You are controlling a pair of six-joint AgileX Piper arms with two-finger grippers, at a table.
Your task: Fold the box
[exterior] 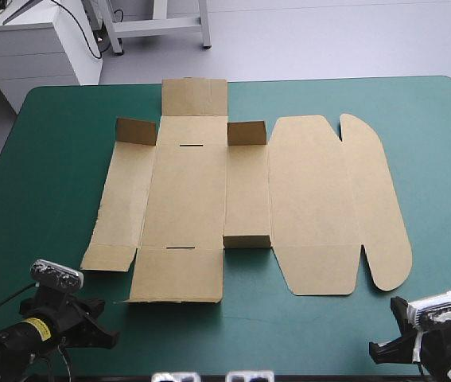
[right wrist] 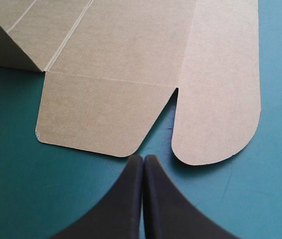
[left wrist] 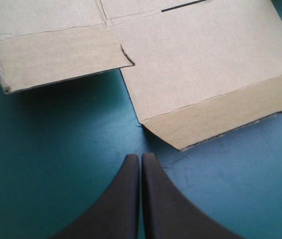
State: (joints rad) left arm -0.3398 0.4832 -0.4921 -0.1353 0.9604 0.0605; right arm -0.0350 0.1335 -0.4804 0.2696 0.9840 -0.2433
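The left tool (left wrist: 141,157) sits at the near left corner of the surface (exterior: 50,175). Its black fingers (left wrist: 123,199) are pressed together in one pointed arch and hold nothing. The right tool (right wrist: 143,158) waits at the near right corner, also closed on nothing, with its tips meeting at the middle.

The box (exterior: 233,207) lies between and beyond them as a cut brown sheet spread nearly flat in the middle of the teal-green cover. Its long axis runs left to right, parallel to the far edge of the surface. The two rounded lid panels (exterior: 384,199) point toward the right edge, and the narrow side panel (exterior: 126,191) points toward the left.

Two small tabs (exterior: 246,133) stand up along the far side of the sheet. A short wall (exterior: 246,239) near the centre is raised a little. A square flap (exterior: 195,97) sticks out toward the far edge, and its twin (exterior: 177,274) sticks out toward the near edge. Two thin slots (exterior: 192,146) are cut into the centre panel, one near each of these flaps.

In the left wrist view, the corner of the near flap lies just ahead of the closed tips without touching them. In the right wrist view, the notch between the two rounded panels lies straight ahead of the tips, close but apart. Bare cover shows round the sheet except at the far flap, which reaches the far edge.
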